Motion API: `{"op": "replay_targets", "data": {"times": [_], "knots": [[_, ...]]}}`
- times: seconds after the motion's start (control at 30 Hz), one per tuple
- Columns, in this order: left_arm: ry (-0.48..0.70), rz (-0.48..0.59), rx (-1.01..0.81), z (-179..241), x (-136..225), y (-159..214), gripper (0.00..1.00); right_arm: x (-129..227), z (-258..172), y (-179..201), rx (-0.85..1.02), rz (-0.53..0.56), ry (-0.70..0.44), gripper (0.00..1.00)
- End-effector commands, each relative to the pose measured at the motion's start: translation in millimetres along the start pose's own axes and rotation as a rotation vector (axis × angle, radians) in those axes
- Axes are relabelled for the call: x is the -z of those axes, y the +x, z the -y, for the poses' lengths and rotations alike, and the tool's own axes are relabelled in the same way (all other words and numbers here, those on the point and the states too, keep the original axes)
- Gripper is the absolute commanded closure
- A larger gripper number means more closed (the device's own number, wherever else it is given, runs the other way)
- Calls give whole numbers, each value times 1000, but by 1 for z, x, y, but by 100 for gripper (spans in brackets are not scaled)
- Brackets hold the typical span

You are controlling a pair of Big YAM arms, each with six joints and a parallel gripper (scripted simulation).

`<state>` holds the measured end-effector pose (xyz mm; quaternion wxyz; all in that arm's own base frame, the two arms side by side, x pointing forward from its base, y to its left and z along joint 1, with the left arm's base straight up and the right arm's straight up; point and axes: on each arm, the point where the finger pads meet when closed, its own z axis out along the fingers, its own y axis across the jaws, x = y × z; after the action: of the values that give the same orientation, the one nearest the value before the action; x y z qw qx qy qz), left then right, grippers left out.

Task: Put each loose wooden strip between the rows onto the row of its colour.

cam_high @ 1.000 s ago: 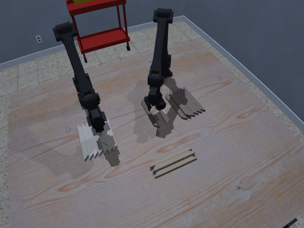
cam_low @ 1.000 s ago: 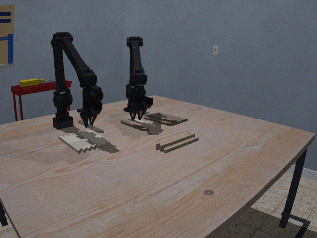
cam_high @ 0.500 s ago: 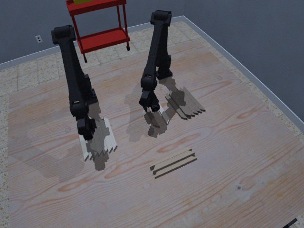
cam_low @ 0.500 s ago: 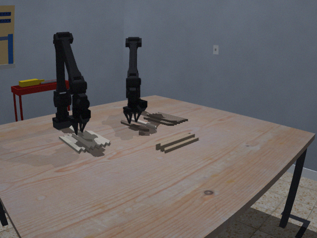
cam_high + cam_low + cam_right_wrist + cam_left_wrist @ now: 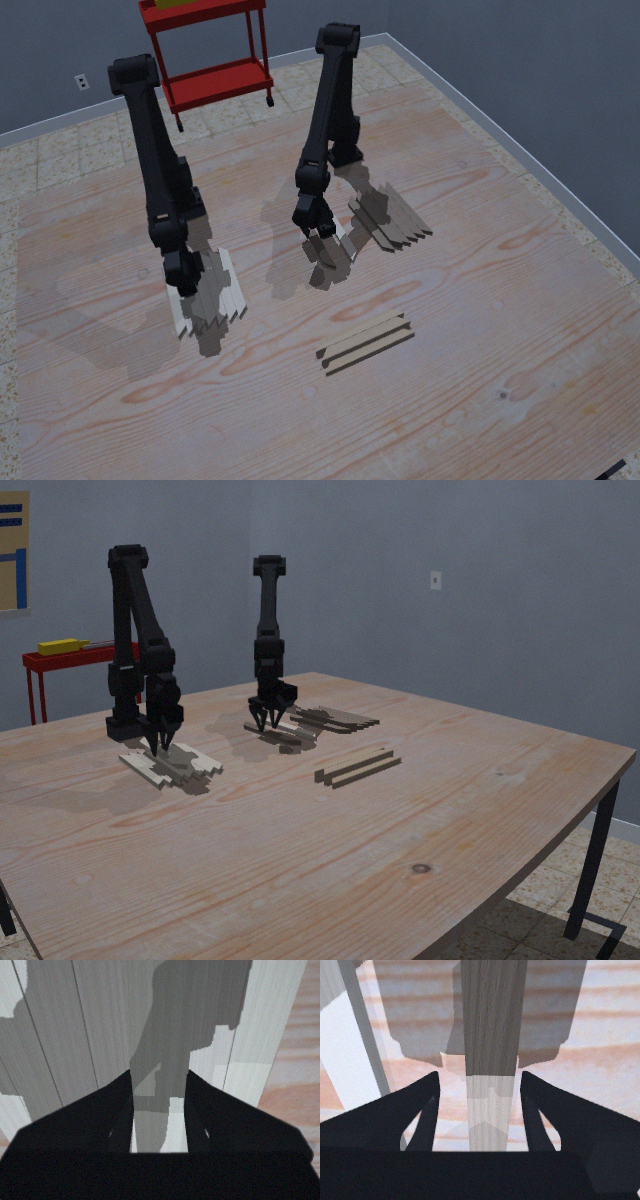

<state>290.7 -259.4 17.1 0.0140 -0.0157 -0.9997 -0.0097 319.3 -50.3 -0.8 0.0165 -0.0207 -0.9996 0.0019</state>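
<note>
Dark loose strip [image 5: 326, 256] [image 5: 283, 737] [image 5: 492, 1025] lies directly under the left claw [image 5: 316, 235] [image 5: 267, 730] [image 5: 480, 1080] (the farther arm, fingers apart astride it), its long axis running far to near between them, with its matching row [image 5: 390, 219] [image 5: 338, 718] to the right.

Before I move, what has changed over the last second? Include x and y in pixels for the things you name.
The right arm [image 5: 147, 139] [image 5: 149, 624] [image 5: 160, 1180] swung picture-left in the top view, bringing its strip [image 5: 173, 764] [image 5: 167, 1080] down to the pale row [image 5: 236, 294] [image 5: 209, 763] [image 5: 112, 1015]; release unclear. The left arm [image 5: 323, 113] [image 5: 268, 598] [image 5: 480, 1175] shifted slightly picture-left, jaws open around the grey strip [image 5: 325, 258] [image 5: 285, 738] [image 5: 492, 1020]. Dark row [image 5: 413, 219] [image 5: 351, 719] and tan strips [image 5: 369, 348] [image 5: 361, 769] stayed.
</note>
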Motion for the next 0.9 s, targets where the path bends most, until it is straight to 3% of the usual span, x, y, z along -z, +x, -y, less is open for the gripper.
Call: {"op": "replay_targets", "data": {"times": [0.0, 0.17, 0.23, 0.33, 0.43, 0.47, 0.57, 0.6, 0.63, 0.7, 0.87], "knots": [[26, 41, -7, 21, 0, -19, 53, -3, 6, -26, 10, 39, 0, 78], [25, 40, -7, 21, -8, -19, 57, -5, 1, -37, 17, 47, 1, 78], [37, 54, -7, 21, -1, -20, 65, -8, 0, -37, 18, 44, 1, 78], [40, 57, -6, 21, 1, -20, 68, -9, 1, -31, 13, 43, 0, 78], [41, 58, -6, 20, 2, -18, 76, -6, 3, -7, 14, 29, -1, 46], [41, 58, -6, 19, 2, -18, 79, 0, 3, -11, 15, 33, -1, 46], [39, 56, -6, 16, 1, -15, 88, 28, 4, -24, 15, 61, 3, 12], [38, 55, -6, 16, 1, -14, 99, 35, 4, -24, 16, 61, 3, 1], [38, 54, -6, 15, 1, -13, 100, 40, 4, -24, 16, 62, 3, 0], [42, 59, -6, 16, 6, -15, 78, 51, 4, -24, 17, 63, 3, 0], [48, 67, -6, 20, 26, -20, 78, 64, 4, -24, 18, 64, 3, 0]]}}
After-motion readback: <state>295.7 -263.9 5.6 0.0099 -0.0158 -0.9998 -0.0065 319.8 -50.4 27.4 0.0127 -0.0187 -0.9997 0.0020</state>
